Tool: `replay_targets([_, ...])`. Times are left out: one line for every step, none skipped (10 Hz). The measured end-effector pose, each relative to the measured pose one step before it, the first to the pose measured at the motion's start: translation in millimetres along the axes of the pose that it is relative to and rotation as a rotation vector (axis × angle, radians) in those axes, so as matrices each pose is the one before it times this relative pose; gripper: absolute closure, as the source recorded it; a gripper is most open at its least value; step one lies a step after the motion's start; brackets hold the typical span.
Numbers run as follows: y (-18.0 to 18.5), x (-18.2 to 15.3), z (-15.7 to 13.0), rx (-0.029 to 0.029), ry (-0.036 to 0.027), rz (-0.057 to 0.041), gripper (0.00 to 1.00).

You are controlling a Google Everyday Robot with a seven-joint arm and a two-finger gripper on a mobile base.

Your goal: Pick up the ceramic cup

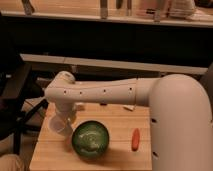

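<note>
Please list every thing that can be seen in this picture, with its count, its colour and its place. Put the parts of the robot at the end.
ceramic cup: one, whitish, at the left part of the wooden table, just left of the bowl, below the end of the arm.
bowl: one, dark green and glossy, near the middle of the table.
carrot: one, small, orange, on the table to the right of the bowl, apart from it.
wooden table: one, light wood, in the lower middle of the view.
counter: one, long, light top, across the background.
robot arm: one, white, reaching from the right to the left over the table.
tool: one, white, at the end of the arm, right at the ceramic cup.
</note>
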Motion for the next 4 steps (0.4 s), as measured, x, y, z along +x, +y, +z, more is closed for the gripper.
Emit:
replay_targets([0.5, -0.19, -0.84, -0.0016, -0.00032, -0.00187, 0.97])
replay_targets([0.53, -0.28, -0.67, -0.00022, 0.00015, -0.00251, 0.97])
replay_targets([1.0, -0.55, -0.29, -0.00074, -0.00057, -0.00177, 0.97])
replay_targets([0.52, -0.04, -0.79, -0.00037, 0.00067, -0.00109, 0.97])
